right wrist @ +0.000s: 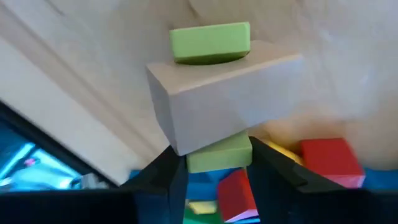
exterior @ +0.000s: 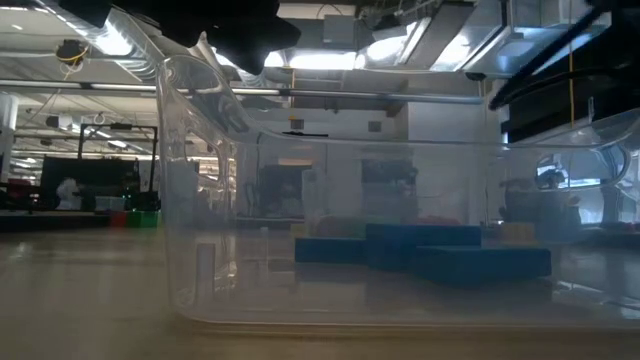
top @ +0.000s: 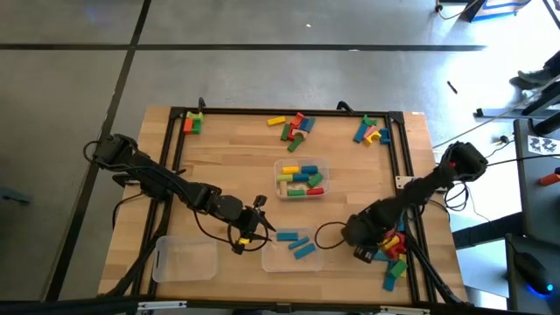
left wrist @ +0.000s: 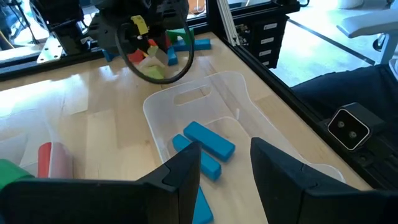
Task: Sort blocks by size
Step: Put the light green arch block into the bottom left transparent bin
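Your right gripper (top: 367,253) sits low in the near-right block pile (top: 395,259), fingers narrowed around a green block (right wrist: 219,154) beside the frame rail (top: 409,188). Your left gripper (top: 249,236) hovers empty, part open, over the tray (top: 268,260) holding three blue blocks (top: 297,242).

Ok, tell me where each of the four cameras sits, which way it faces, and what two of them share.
High: overhead, facing straight down on the wooden table; both dark arms show.
Low: table height, facing level through the clear plastic tray; the dark left gripper shows at the top.
Left wrist: over that tray, left pincer open above the long blue wooden blocks.
Right wrist: right pincer around a green wooden block under a pale grey block.
Low and left wrist share the blue blocks.
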Motion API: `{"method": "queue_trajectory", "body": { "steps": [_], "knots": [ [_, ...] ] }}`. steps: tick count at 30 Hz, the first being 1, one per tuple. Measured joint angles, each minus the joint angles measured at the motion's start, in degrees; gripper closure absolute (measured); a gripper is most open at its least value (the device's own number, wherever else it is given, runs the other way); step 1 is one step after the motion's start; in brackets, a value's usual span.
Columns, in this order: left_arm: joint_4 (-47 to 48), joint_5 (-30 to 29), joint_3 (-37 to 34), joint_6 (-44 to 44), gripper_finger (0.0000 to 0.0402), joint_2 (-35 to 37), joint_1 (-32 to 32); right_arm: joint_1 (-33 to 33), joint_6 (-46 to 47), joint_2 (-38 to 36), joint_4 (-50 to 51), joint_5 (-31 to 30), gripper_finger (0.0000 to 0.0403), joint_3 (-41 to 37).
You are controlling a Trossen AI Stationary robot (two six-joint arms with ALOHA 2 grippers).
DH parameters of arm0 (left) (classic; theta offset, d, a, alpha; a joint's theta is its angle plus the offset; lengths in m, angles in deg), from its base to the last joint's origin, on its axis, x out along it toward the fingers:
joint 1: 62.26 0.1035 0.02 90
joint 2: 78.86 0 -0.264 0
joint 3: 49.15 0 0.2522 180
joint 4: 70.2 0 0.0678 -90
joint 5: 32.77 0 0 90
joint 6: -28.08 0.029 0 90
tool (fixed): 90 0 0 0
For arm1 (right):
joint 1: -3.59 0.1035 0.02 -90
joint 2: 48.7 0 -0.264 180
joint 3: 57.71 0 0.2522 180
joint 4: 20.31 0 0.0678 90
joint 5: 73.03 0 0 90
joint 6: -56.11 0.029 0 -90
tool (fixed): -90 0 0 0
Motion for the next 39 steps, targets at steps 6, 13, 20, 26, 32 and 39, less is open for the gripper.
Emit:
{"method": "queue_trajectory", "body": {
  "steps": [6, 13, 20, 26, 32, 39],
  "knots": [
    [0.0, 0.0, 0.0, -0.4, 0.0266, 0.0, 0.0, -4.4, -4.1, 0.0, -1.6, 5.2, 0.0268, 0.0],
    [0.5, 0.0, 0.0, -0.4, 0.0266, 0.0, 0.0, -7.9, -7.9, 0.0, -3.5, 7.1, 0.0265, 0.0],
    [0.4, 0.0, 0.0, -0.4, 0.0266, 0.0, 0.0, -7.7, -11.1, 0.0, -6.2, 7.5, 0.0265, 1.6],
    [0.1, 0.0, 0.0, -0.1, 0.0266, 0.0, 0.0, -7.8, -14.4, 0.0, -3.6, 4.8, 0.0264, 7.4],
    [0.3, 0.0, 0.0, -0.1, 0.0266, 0.0, 0.0, -7.8, -16.7, 0.0, 1.1, -0.1, 0.0264, 13.3],
    [0.3, 0.0, 0.0, -0.2, 0.0266, 0.0, 0.0, -7.8, -23.5, 0.0, 0.8, -10.6, 0.0263, 18.0]
  ]
}}
